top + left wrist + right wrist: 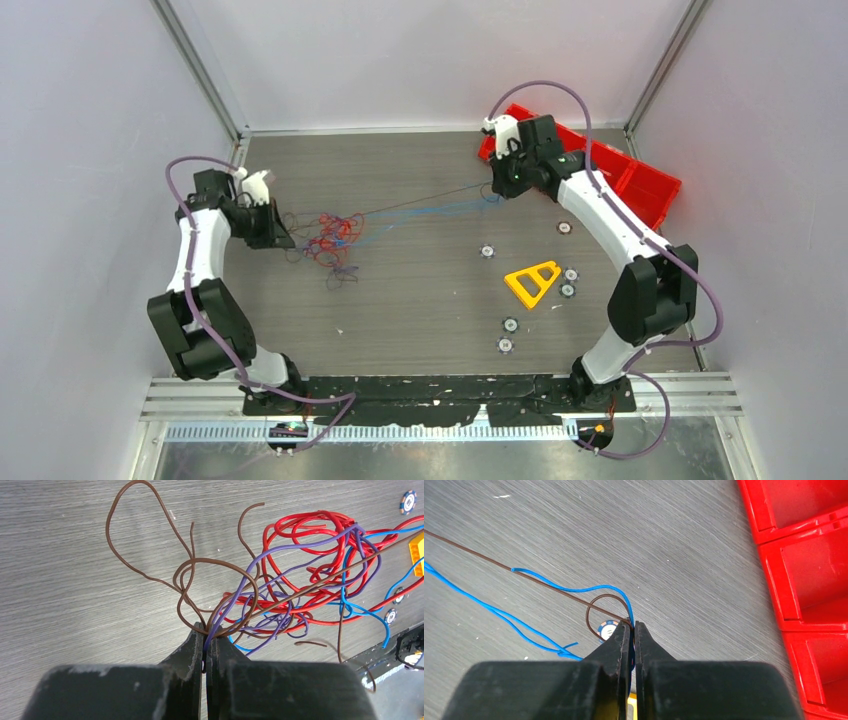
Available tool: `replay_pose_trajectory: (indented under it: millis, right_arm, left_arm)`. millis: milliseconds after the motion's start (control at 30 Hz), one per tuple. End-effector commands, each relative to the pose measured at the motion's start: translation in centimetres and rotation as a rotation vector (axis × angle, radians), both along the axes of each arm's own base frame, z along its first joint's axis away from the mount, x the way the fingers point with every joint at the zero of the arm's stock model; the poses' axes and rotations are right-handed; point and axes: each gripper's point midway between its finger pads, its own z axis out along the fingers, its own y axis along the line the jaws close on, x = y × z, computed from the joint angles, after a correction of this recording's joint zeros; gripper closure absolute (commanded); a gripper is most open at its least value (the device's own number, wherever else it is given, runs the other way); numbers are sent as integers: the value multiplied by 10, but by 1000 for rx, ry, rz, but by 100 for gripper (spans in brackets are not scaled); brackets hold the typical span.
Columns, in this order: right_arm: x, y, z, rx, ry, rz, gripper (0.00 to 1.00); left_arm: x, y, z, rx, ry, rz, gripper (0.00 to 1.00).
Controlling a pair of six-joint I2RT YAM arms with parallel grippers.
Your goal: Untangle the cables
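The cables form a knotted clump (330, 238) of red, blue, purple and brown wires on the table's left. My left gripper (278, 232) is shut on purple and brown wires at the clump's left edge; the left wrist view shows the tips (206, 630) pinching them, with the red loops (312, 535) beyond. A brown wire (420, 202) and blue wires (440, 211) stretch taut from the clump to my right gripper (497, 190), which is shut on them. The right wrist view shows the tips (631, 626) clamping the blue wire (574, 588) and brown wire (524, 571).
Red bins (640, 180) stand at the back right, close behind my right gripper, also in the right wrist view (809, 570). A yellow triangular frame (532, 283) and several small round chips (488, 252) lie right of centre. One chip (607, 628) lies under the right fingertips.
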Motion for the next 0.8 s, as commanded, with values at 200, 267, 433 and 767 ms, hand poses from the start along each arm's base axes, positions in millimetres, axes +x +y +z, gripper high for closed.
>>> replay_pose_trajectory:
  millis: [200,267,433,767]
  right_arm:
    - [1,-38,57,54,-57,-74,95]
    - [-19,9,43,115,25,61,95]
    - [-52,97,5,199,193,237,94]
    - [-25,92,-36,33,212,155,13]
  left_arm:
    - [-6,-34,23,-198,-46,-153,100]
    - [-11,-80,38,-249,-65,-277,100]
    - [-12,-164,40,-282,-38,-414,100]
    - [25,-106,21,-221,-44,-126,23]
